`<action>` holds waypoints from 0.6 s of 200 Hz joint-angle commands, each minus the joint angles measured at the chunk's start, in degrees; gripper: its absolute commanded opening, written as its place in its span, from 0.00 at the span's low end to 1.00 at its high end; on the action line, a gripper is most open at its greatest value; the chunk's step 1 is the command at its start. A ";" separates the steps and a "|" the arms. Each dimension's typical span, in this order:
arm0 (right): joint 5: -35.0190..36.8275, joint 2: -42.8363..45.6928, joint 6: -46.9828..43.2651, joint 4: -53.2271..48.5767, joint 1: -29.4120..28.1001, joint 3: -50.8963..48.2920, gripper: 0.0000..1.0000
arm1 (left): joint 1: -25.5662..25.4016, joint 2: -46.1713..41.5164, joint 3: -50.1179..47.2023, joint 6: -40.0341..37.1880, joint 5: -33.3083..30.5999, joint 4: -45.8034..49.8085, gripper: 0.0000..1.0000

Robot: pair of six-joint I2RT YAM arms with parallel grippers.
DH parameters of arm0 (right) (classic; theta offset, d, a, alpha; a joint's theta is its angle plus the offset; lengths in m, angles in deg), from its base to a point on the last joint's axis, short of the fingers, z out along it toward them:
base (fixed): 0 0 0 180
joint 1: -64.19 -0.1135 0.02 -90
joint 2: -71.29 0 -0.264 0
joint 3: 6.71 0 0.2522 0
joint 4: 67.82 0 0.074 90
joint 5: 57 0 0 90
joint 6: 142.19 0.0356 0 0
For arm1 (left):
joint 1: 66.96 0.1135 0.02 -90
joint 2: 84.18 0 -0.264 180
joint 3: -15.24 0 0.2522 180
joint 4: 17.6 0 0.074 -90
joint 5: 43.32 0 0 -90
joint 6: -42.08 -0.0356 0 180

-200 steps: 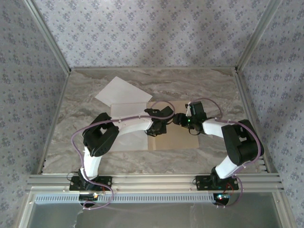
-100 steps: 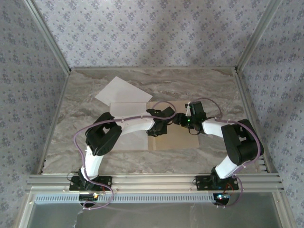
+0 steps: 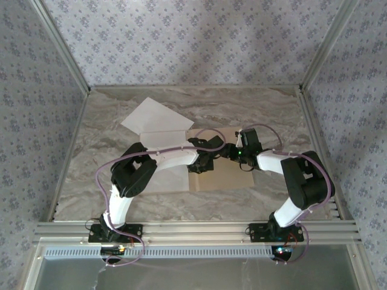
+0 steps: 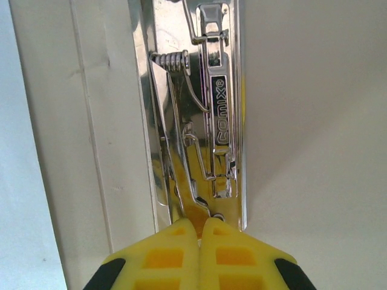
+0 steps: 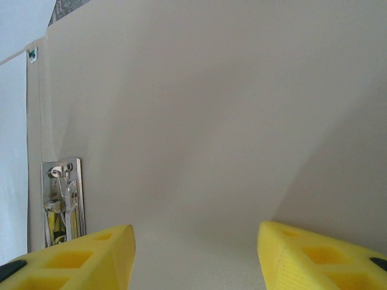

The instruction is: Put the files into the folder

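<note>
Lying open mid-table (image 3: 266,109): folder (image 3: 227,176), one white sheet (image 3: 164,180) on its left half, another sheet (image 3: 154,115) just beyond. Left gripper (image 4: 199,226) pressed together at the metal clip (image 4: 213,121); right gripper (image 5: 195,244) spread over the folder's right half.

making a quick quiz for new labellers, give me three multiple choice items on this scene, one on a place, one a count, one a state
1. Where is the left hand?
a) raised high
b) at the clip
c) tucked by its base

2. How many white sheets show from the top?
a) one
b) two
c) four

3. The right hand is
a) open
b) shut
c) shut on a sheet

Answers:
1 b, in the left wrist view its yellow fingers, pressed together, sit at the clip's end.
2 b, one lies tilted at the back and one lies left of the clip.
3 a, a wide gap shows between its fingers above the folder.
</note>
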 commanded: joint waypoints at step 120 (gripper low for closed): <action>-2.12 -2.90 -0.64 -8.86 -1.83 -0.60 0.59 | 1.98 -5.72 1.46 -3.78 -2.85 5.16 0.06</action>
